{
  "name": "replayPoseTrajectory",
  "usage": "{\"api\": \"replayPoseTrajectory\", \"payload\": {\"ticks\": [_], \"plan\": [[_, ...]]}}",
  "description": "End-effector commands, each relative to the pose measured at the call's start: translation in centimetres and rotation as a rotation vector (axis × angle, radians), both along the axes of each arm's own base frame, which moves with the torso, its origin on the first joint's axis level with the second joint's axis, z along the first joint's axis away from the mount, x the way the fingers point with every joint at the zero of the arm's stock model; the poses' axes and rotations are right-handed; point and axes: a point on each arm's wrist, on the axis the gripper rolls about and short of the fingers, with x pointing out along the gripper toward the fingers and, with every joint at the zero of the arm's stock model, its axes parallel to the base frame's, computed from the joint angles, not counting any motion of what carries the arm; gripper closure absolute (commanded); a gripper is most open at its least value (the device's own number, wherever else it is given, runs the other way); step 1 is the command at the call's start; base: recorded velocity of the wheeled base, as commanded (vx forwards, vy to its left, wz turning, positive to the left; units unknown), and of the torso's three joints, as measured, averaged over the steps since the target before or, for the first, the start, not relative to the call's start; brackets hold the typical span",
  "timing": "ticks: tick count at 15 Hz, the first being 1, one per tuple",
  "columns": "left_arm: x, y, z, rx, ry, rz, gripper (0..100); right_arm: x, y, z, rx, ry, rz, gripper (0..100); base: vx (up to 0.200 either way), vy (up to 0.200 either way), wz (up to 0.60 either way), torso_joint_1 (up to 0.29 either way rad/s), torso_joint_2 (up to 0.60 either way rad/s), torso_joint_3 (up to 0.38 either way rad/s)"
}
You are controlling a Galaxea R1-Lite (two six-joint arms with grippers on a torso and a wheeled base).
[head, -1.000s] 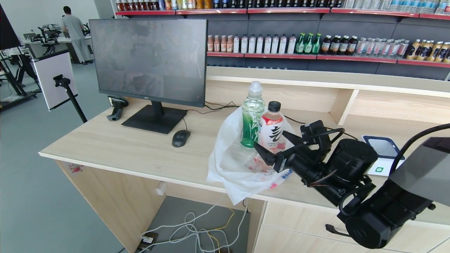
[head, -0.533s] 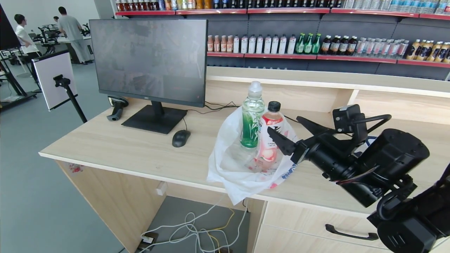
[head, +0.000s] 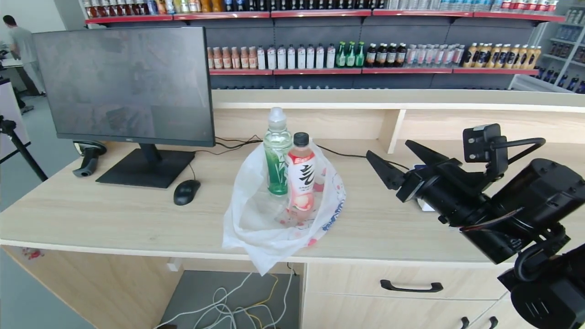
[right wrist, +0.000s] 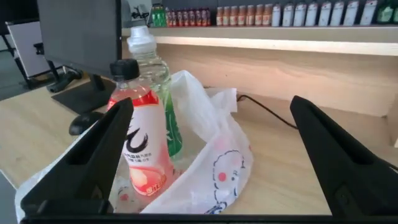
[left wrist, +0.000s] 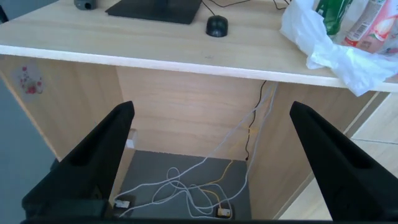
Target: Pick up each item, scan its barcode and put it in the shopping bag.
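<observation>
A white shopping bag [head: 256,224] lies open in the middle of the wooden counter [head: 91,214]. Two bottles stand upright in it: a clear green-labelled bottle [head: 276,155] and a pink bottle with a black cap [head: 301,176]. My right gripper [head: 387,148] hangs open and empty above the counter, to the right of the bag and apart from it. The right wrist view has the pink bottle [right wrist: 142,155], the green bottle [right wrist: 154,74] and the bag [right wrist: 217,162] beyond the open right gripper [right wrist: 211,102]. My left gripper [left wrist: 211,107] is open and empty, low in front of the counter.
A monitor [head: 128,82] and a mouse [head: 186,192] stand on the counter's left, with a handheld scanner [head: 87,157] beside them. A white device [head: 425,206] peeks out behind the right arm. Cables [left wrist: 186,186] lie on the floor under the counter. Drink shelves [head: 365,55] line the back.
My right gripper has drawn back to the right and upward from the pink bottle in the bag. The head camera has also shifted, so the whole scene sits differently.
</observation>
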Motion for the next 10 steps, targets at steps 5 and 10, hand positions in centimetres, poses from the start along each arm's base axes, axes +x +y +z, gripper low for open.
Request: {"api": "replayPoseTrajectory", "payload": {"ticks": [5,10], "plan": [[0.00,0.00,-0.01,0.000,0.001,0.000,0,-0.10,-0.06,-0.38,-0.006,0.015,0.000,0,0.000,0.000,-0.60,0.000,0.00,0.001],[0.00,0.00,-0.01,-0.002,0.001,0.000,0,-0.06,0.01,-0.62,-0.012,0.022,0.002,0,0.000,-0.160,-0.24,0.000,0.00,0.003]]}}
